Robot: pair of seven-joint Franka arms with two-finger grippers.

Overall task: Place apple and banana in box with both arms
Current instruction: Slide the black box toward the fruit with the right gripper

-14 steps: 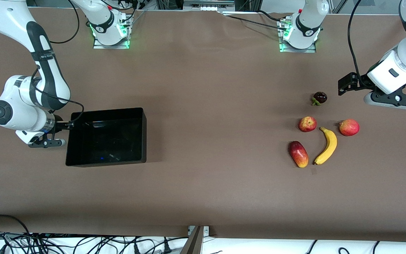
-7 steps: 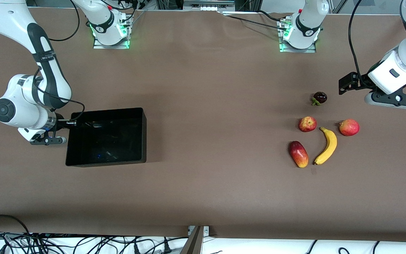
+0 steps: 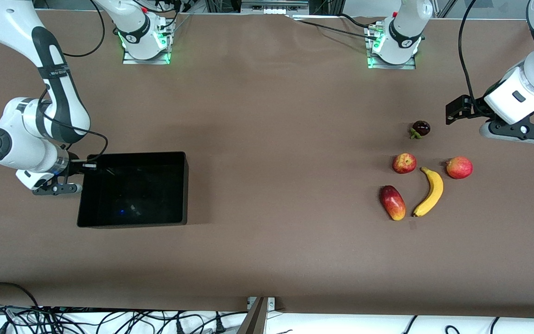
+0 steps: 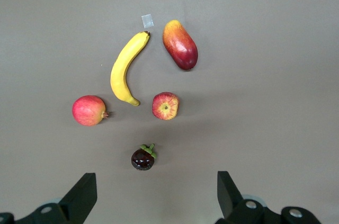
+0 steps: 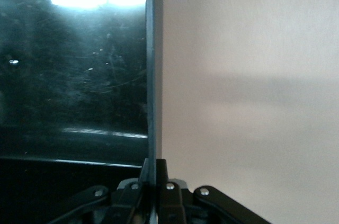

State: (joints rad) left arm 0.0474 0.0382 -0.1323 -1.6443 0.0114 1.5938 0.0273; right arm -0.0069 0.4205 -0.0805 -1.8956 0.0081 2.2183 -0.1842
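The black box [image 3: 181,190] sits toward the right arm's end of the table. My right gripper [image 3: 85,163] is shut on its end wall, seen edge-on between the fingers in the right wrist view [image 5: 150,75], where the gripper [image 5: 152,173] pinches it. The apple [image 3: 404,163] and the banana [image 3: 429,191] lie toward the left arm's end, apart from each other. My left gripper [image 3: 515,131] is open and empty, up over bare table beside the fruit. In the left wrist view the gripper [image 4: 153,197] faces the apple [image 4: 165,106] and the banana [image 4: 125,69].
A dark purple fruit with a green stem [image 3: 420,128] lies farther from the front camera than the apple. A pinkish-red round fruit [image 3: 459,167] lies beside the banana. A red-yellow mango-like fruit [image 3: 392,202] lies nearer to the camera than the apple.
My right gripper has shifted with the box wall in it; the box has moved nearer to the front camera and toward the right arm's end. The left arm has barely moved.
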